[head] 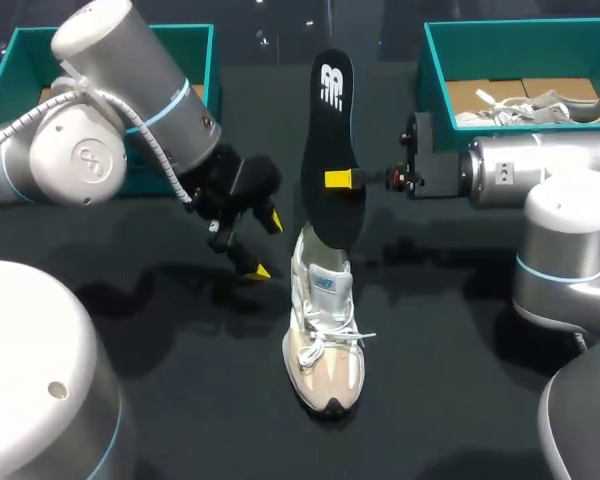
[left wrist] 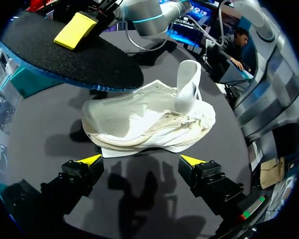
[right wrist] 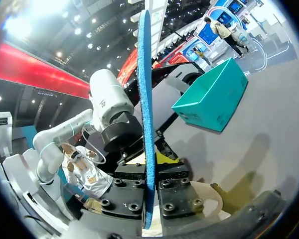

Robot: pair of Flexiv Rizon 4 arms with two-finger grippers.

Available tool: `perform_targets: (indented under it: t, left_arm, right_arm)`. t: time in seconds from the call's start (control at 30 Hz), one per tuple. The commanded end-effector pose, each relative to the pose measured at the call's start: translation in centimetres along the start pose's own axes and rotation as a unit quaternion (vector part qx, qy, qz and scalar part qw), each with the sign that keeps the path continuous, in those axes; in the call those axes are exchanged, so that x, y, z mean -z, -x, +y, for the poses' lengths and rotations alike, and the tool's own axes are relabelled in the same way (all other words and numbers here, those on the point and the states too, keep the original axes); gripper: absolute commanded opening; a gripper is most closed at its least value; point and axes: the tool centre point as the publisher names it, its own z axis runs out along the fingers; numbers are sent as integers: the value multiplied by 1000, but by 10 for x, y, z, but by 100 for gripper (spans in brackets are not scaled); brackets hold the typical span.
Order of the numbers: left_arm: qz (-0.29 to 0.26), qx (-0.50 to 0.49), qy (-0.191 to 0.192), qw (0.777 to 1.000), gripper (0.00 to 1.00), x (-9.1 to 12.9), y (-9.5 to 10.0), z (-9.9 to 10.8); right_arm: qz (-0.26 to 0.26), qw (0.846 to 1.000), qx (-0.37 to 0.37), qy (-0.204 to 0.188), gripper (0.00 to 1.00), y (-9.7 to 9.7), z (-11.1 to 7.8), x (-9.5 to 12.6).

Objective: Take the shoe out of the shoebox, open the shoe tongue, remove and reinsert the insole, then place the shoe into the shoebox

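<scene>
Where my left arm [head: 110, 120] comes in over the desk's [head: 130, 380] far left corner, it partly covers a teal box [head: 195, 45] standing there. The left claw [head: 265, 244] hangs just left of the desk's middle with its fingers spread and nothing between them. In the left wrist view the left claw [left wrist: 140, 160] is low over the dark desk, and the shoe [left wrist: 149, 124] lies just ahead of the yellow tips, touching neither.

The shoe [head: 325, 330] stands on its sole near the desk's middle. Its toe points toward the near edge, its heel toward the far edge, and its tongue [left wrist: 189, 84] is pulled up.

Above the heel is the black insole [head: 330, 150], held with its broad face toward me and reaching toward the far edge. Its lower end is over the shoe's opening, but I cannot tell whether it touches. The right claw [head: 340, 180] pinches the insole at mid-length, one yellow finger flat against the side facing me. In the right wrist view the insole [right wrist: 145, 124] runs edge-on between the right claw's [right wrist: 148, 167] fingers, which press it from both sides.

My right arm [head: 550, 170] comes in level from the right edge. Behind it, at the far right corner, a second teal box [head: 440, 60] holds another shoe [head: 540, 105].
</scene>
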Motion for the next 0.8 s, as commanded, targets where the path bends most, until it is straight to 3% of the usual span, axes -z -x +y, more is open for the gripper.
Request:
perform_targets:
  t: [0.03,0.23,0.37,0.8]
  left_arm:
    - [3,0,1,1000,100,-2,4,-1]
    - [-4,6,6,1000,100,-6,7,-1]
    - [-7,-1,25,1000,100,-18,11,-1]
    - [-15,-2,33,999,100,-29,15,4]
  right_arm:
    - [7,1000,0,-2,0,6,0,-1]
    - [7,1000,0,-2,0,6,0,-1]
    - [34,999,3,-9,0,14,0,-11]
    - [71,997,10,-1,0,25,-2,-23]
